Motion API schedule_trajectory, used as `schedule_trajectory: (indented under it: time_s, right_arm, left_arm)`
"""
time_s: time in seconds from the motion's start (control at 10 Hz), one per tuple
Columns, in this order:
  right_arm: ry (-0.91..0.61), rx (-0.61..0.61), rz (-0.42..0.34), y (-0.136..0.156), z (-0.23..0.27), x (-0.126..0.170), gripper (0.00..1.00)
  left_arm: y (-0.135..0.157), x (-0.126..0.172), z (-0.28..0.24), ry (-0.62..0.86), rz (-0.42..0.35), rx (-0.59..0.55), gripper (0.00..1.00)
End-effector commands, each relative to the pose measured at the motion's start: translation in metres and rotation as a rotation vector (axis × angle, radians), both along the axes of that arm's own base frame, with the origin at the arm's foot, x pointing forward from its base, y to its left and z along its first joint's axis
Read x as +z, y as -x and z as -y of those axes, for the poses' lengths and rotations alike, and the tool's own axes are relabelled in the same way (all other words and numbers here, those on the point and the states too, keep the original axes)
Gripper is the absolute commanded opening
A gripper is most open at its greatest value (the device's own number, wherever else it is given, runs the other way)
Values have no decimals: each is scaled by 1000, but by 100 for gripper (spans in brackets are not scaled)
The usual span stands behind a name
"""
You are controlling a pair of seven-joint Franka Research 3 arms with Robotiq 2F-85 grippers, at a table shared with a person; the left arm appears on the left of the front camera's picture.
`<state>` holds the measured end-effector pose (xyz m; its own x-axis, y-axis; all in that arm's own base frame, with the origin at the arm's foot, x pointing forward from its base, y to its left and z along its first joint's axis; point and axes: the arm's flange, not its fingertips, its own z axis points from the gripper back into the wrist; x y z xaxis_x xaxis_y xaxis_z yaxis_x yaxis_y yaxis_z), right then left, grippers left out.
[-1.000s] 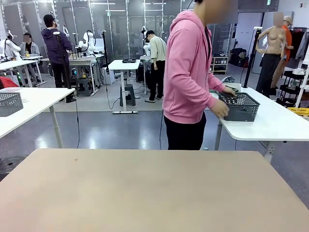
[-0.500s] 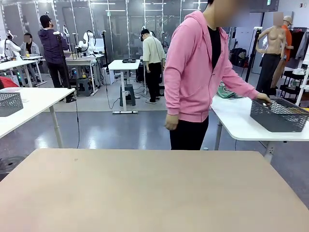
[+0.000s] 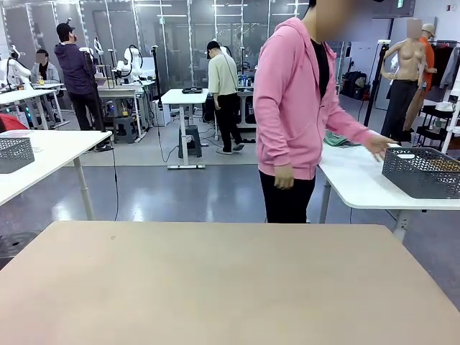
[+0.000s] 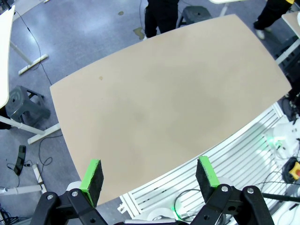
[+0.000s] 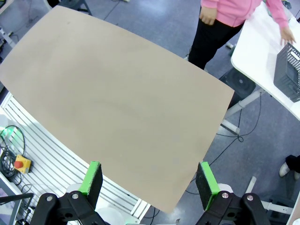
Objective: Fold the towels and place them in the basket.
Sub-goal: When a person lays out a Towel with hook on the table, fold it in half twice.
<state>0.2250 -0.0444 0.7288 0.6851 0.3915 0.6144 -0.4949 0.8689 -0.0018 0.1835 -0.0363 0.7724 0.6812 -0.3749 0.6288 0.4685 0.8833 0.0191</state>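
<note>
1. The left arm's fingers (image 4: 92,178) stand wide apart with nothing between their green pads, and I see them hanging high above the bare beige rectangular table (image 4: 164,103), touching nothing.
2. The right arm's fingers (image 5: 205,180) are spread just as wide and are also empty, poised high over the near edge of the same table.
3. In the front view, nothing lies on the beige table in front of me.
4. Beyond its far edge stands a person in a pink hooded top and black trousers (image 3: 295,93), turned towards a white side table (image 3: 359,183) on my right.
5. The dark charcoal metal-mesh rectangular basket (image 3: 420,172) sits upright on that white table, well apart from both pairs of fingers.
6. The person's outstretched hand (image 3: 377,147) is just beside the basket's near corner; I cannot tell whether it touches the rim. The other hand (image 3: 284,176) hangs at the hip.
7. A bunched green towel (image 3: 338,140) lies farther back on the white table, partly hidden by the pink sleeve.
8. I cannot make out a blue-grey towel.
</note>
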Motion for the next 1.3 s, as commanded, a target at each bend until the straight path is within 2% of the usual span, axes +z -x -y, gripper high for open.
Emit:
schedule_trajectory:
  time_s: [0.0,1.2]
  right_arm:
    - [0,5,-1,2,0,1,100]
    - [0,5,-1,2,0,1,100]
  left_arm:
    - [1,1,1,-2,1,-3,100]
    - [1,1,1,-2,1,-3,100]
